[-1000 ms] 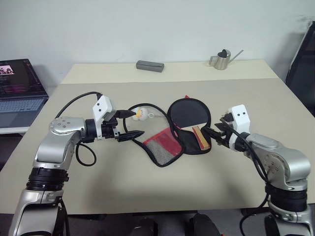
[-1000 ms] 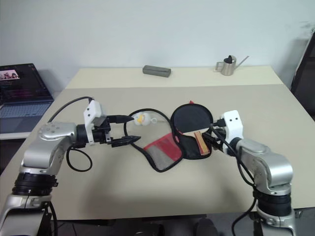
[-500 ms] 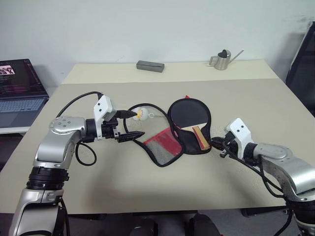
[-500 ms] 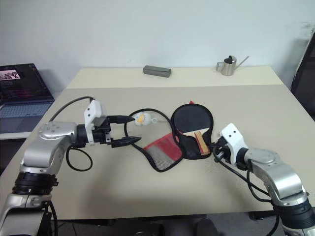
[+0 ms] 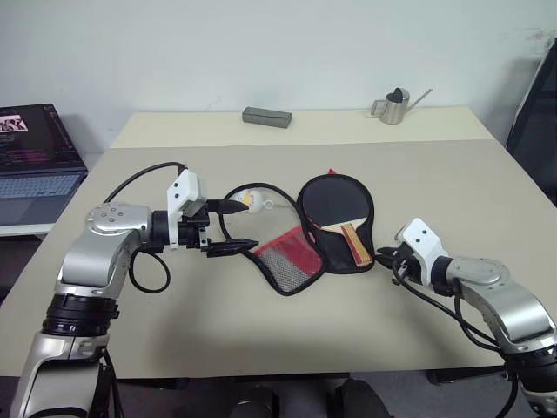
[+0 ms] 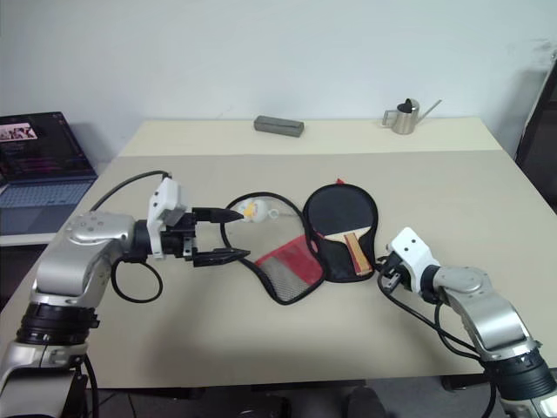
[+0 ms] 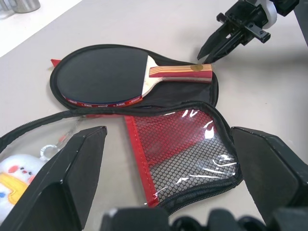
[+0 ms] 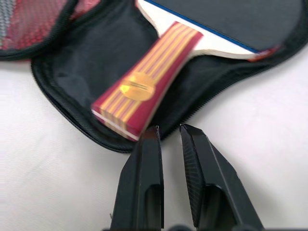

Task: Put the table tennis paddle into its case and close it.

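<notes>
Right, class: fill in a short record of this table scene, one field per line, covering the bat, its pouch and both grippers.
Bat: black-faced wooden-handled table tennis paddle, lying in the opened pouch
Pouch: black and red fabric case, unzipped, flap spread flat
Left gripper: open, beside the flap
Right gripper: nearly shut, empty, at the case's handle end

Beige table (image 5: 261, 331) carries open case (image 5: 306, 237) near middle, table tennis paddle (image 5: 335, 207) lying inside it; grey rectangular block (image 5: 265, 117) near far edge; small metal watering can (image 5: 393, 106) at far right.
</notes>
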Motion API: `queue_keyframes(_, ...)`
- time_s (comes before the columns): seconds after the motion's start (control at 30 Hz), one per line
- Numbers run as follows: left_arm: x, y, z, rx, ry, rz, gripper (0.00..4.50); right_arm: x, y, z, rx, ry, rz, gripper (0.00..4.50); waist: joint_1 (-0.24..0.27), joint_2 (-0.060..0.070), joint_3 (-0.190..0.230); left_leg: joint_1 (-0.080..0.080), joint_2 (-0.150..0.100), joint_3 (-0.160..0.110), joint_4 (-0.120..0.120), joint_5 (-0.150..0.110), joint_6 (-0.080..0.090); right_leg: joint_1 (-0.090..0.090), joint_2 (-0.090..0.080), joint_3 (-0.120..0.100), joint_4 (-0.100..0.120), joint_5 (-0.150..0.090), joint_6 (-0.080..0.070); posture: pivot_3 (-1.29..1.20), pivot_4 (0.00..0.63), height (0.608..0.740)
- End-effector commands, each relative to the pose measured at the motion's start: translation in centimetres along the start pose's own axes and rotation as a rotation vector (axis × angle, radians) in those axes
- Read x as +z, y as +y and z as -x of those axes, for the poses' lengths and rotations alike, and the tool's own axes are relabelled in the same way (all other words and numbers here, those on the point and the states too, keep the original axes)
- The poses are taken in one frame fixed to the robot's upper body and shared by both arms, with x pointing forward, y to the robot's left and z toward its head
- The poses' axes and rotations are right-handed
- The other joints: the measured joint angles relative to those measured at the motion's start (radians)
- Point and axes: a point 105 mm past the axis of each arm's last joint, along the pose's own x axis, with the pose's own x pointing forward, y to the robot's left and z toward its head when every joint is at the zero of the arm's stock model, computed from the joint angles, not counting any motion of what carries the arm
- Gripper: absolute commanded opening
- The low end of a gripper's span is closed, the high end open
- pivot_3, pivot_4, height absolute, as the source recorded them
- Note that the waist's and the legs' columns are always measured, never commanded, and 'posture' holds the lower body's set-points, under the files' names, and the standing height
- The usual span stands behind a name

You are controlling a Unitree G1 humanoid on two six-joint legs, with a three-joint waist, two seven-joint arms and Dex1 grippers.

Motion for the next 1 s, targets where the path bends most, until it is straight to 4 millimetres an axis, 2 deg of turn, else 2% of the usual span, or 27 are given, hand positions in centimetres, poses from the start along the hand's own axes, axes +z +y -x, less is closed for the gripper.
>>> queue_keyframes(0.03,1.4,0.0,0.2,-0.005,-0.012,-0.055,4.5,1.5,1.2,0.2,0.033,-0.052,0.023,0.67,0.0,0.0,0.0,0.0,0.0,0.0,0.0,0.0,0.0,0.0,0.0,0.0,0.0,0.0,0.0,0.0,0.15,0.74)
queue_keyframes(0.27,1.2,0.0,0.3,0.0,-0.006,-0.051,4.5,1.5,3.2,-0.1,0.082,-0.062,0.034,0.67,0.001,0.0,0.0,0.0,0.0,0.0,0.0,0.0,0.0,0.0,0.0,0.0,0.0,0.0,0.0,0.0,0.15,0.74)
queue_keyframes(0.4,1.1,-0.1,0.5,0.007,-0.001,-0.048,4.5,1.7,3.3,-0.4,0.085,-0.066,0.033,0.67,0.001,0.0,0.0,0.0,0.0,0.0,0.0,0.0,0.0,0.0,0.0,0.0,0.0,0.0,0.0,0.0,0.15,0.74)
queue_keyframes(0.6,0.3,1.0,1.2,0.086,0.022,-0.041,4.5,3.5,0.7,0.2,0.007,-0.131,0.049,0.67,0.001,0.0,0.0,0.0,0.0,0.0,0.0,0.0,0.0,0.0,0.0,0.0,0.0,0.0,0.0,0.0,0.15,0.74)
queue_keyframes(0.8,-1.2,2.2,1.9,0.187,0.033,0.004,4.5,6.9,0.5,2.6,0.13,-0.273,0.069,0.67,0.003,0.0,0.0,0.0,0.0,0.0,0.0,0.0,0.0,0.0,0.0,0.0,0.0,0.0,0.0,0.0,0.15,0.74)
queue_keyframes(0.9,-2.1,2.8,2.5,0.241,0.042,0.033,4.5,7.3,0.2,3.0,0.156,-0.288,0.103,0.67,0.003,0.0,0.0,0.0,0.0,0.0,0.0,0.0,0.0,0.0,0.0,-0.001,0.0,0.0,0.0,0.0,0.15,0.74)
queue_keyframes(1.0,-4.1,3.9,3.4,0.34,0.108,0.036,4.5,8.0,-0.4,3.4,0.18,-0.295,0.127,0.67,0.002,0.0,0.0,0.001,0.0,0.0,0.0,0.0,0.0,0.001,0.0,0.0,0.0,0.0,0.0,0.0,0.15,0.74)
